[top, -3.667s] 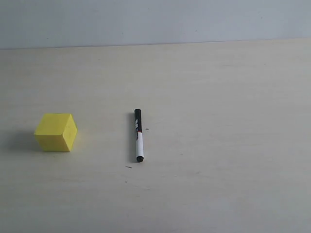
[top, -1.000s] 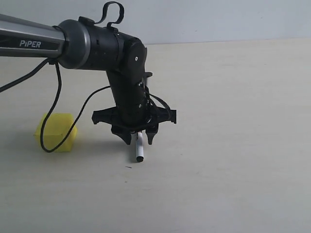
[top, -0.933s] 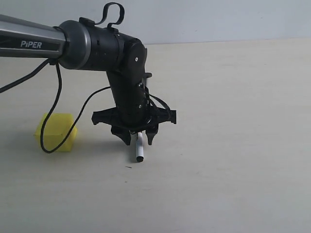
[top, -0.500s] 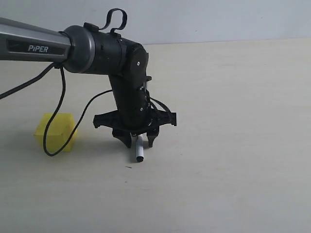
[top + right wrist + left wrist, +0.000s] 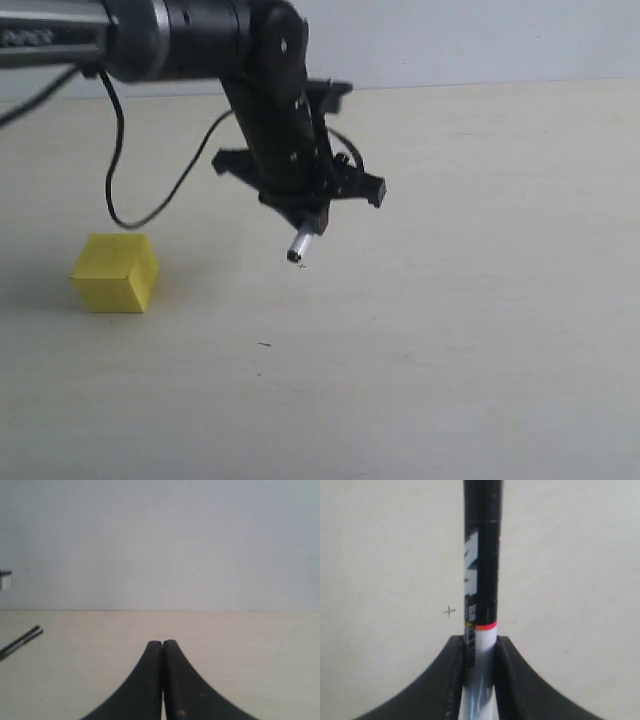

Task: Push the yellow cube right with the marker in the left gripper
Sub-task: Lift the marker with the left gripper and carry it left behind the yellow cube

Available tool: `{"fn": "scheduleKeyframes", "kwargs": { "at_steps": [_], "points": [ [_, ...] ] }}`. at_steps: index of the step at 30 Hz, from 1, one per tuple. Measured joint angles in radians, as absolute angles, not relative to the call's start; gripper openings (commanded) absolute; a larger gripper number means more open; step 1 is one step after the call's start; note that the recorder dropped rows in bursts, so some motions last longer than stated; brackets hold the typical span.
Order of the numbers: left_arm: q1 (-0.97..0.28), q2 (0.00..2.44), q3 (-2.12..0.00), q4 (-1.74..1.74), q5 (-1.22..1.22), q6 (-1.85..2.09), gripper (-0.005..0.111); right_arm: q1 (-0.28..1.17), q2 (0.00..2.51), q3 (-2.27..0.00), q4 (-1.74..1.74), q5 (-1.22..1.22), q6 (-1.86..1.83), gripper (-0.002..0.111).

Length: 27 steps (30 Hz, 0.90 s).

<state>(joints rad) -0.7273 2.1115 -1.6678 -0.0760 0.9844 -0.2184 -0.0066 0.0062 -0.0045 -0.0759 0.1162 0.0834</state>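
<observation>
The cube (image 5: 115, 272) sits flat on the table (image 5: 480, 350) at the left of the exterior view, with nothing touching it. The marker (image 5: 298, 245) is well apart from it, to its right and apparently clear of the table, tilted with its white end pointing down. The left gripper (image 5: 305, 222) has its jaws clamped on the white barrel just beside the thin red ring, as the left wrist view shows, and the black half runs out past the fingers. The right gripper (image 5: 162, 647) has its jaws pressed together on nothing and seems out of the way. The step in hand looks like carrying the marker to its start point, so the push itself is not yet begun. Since the cube must go right, the marker first needs to get to the cube's left face, passing over or behind the cube without clipping it. It should come down close to that face, low on it and near the middle, so that the cube slides rather than tips or spins. A slow, straight sweep would suit, as a slim barrel held at one spot may twist in the jaws. The slack cable (image 5: 150, 200) hangs above the cube and could brush it.
</observation>
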Motion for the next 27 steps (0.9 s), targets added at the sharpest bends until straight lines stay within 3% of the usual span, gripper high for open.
{"fn": "scheduleKeyframes", "kwargs": {
  "at_steps": [7, 16, 27],
  "points": [
    [-0.727, 1.978, -1.808, -0.042, 1.135, 0.204, 0.0, -0.007, 0.006, -0.004, -0.076, 0.116, 0.083, 0.0],
    [-0.701, 1.946, -1.808, 0.285, 1.217, 0.617, 0.0, -0.007, 0.006, -0.004, -0.076, 0.116, 0.083, 0.0],
    [-0.443, 1.809, -1.604, 0.132, 1.221, 0.775, 0.0, -0.007, 0.006, -0.004, -0.076, 0.116, 0.083, 0.0]
  ]
}}
